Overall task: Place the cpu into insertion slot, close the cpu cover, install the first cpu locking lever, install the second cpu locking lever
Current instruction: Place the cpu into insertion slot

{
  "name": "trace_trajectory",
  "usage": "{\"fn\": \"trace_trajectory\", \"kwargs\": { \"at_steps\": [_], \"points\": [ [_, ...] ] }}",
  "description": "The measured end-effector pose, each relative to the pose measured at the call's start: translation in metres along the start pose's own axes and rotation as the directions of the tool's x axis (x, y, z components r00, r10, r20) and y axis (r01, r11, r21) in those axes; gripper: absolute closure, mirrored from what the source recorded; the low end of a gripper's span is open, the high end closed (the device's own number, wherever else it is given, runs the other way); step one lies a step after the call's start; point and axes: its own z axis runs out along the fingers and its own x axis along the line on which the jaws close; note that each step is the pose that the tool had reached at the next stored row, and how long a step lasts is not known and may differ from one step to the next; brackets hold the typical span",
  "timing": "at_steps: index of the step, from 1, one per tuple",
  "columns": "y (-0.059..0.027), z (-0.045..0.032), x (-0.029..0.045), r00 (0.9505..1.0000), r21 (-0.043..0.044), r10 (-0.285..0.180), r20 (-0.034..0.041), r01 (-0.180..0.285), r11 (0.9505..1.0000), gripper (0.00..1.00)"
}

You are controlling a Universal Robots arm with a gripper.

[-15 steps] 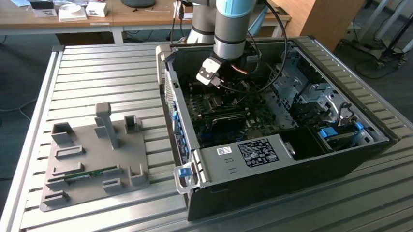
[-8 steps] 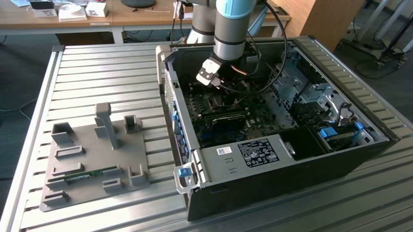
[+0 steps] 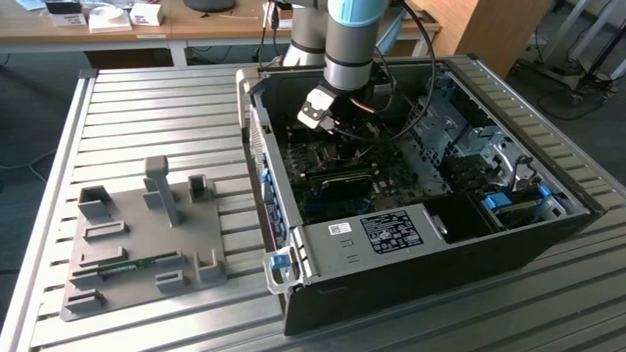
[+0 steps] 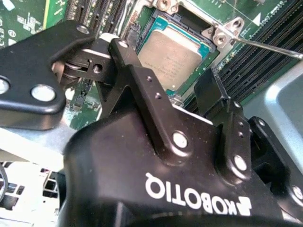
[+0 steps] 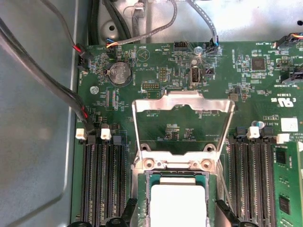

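Watch the first wrist view: your chip [image 5: 178,203] runs off the picture's edge, and glare bleaches its top, so you can read no surface detail. Over in the second wrist view, the gripper [image 4: 161,66] body covers the chip's near corner and that side of the socket [image 4: 184,19]. The thin lever [image 4: 270,48] is cut off at the edge. In the exterior view the arm [image 3: 347,37] and cables [image 3: 396,110] stand over the board, and the socket seems lost beneath them.
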Motion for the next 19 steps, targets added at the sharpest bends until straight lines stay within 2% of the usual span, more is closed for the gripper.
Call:
{"fn": "trace_trajectory", "kwargs": {
  "at_steps": [9,19],
  "points": [
    [0.0003,-0.0057,0.0002,0.9999,0.0000,-0.001,0.0103,0.001,1.0000,0.27],
    [0.0004,-0.0068,0.0003,0.9999,-0.0001,-0.001,0.0120,0.001,1.0000,0.27]
  ]
}}
